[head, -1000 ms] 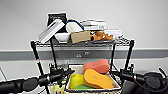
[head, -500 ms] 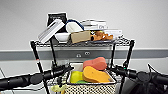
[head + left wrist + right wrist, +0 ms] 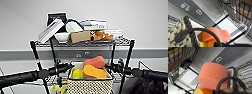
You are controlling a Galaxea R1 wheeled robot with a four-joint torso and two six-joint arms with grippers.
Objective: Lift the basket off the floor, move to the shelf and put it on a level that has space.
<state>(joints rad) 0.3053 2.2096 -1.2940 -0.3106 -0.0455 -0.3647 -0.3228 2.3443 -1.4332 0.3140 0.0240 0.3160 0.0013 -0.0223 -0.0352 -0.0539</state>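
- The basket (image 3: 90,83) sits raised between the two arms, directly in front of the shelf (image 3: 82,43), its rim roughly level with the tier second from the top (image 3: 117,76).
- Compared with a second ago, the basket stands slightly further in towards the shelf and sits between the front posts; the arms have closed in with it. The whole view has barely shifted, so this reads as the load advancing, not the camera.
- Left gripper (image 3: 63,68) presses at the basket's left rim; right gripper (image 3: 115,68) at its right rim. The fingers of both are clamped.
- Wrist views show the woven wall and dark braided rim (image 3: 188,31) close by, with the orange foam piece (image 3: 213,75) standing above the rim.
- The top tier is crowded with books, a white bowl (image 3: 61,36) and a cardboard box (image 3: 80,36); no room there.
- Judgement: the lift is complete and the approach is nearly done; the basket is not yet resting on the level.
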